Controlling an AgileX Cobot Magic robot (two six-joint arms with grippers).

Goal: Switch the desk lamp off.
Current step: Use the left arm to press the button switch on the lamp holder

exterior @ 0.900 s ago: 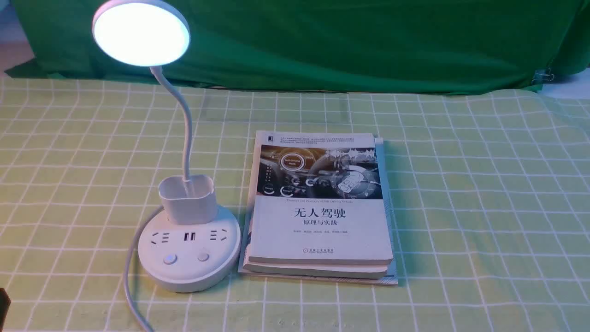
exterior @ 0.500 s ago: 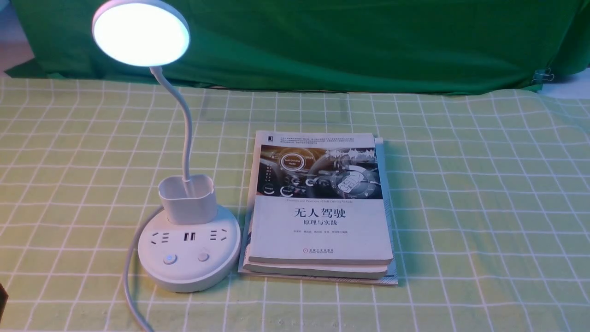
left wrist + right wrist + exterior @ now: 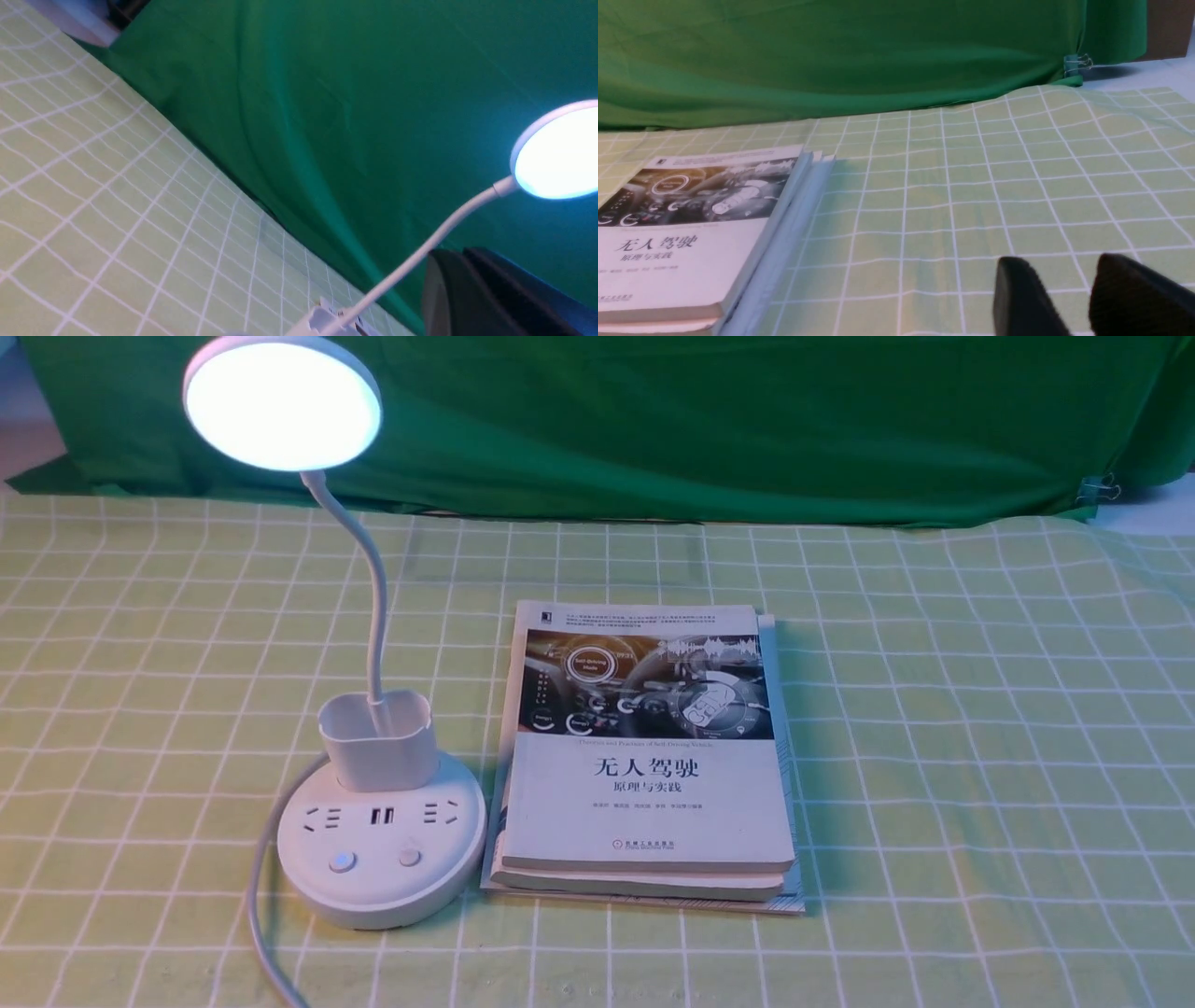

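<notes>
The white desk lamp stands at the front left of the table, and its round disc head [image 3: 282, 403] glows brightly. A thin neck runs down into the cup holder [image 3: 378, 739] on the round base [image 3: 381, 887]. The base carries two buttons; the left one [image 3: 342, 861] shows a faint blue glow, the right one [image 3: 410, 856] is plain. Neither gripper appears in the front view. In the left wrist view the lit head [image 3: 558, 151] hangs above my left gripper [image 3: 455, 261], whose dark fingers lie together. My right gripper [image 3: 1059, 263] hovers over bare cloth, its fingers apart.
A stack of books [image 3: 649, 775] lies just right of the lamp base, also seen as the book stack [image 3: 682, 233] in the right wrist view. The lamp's cord [image 3: 261, 915] runs off the front edge. A green backdrop [image 3: 709, 420] closes the far side, held by a clip [image 3: 1102, 487].
A dark tip at the bottom left edge of the front view has slipped out of sight. The lamp has not moved and stays lit.
</notes>
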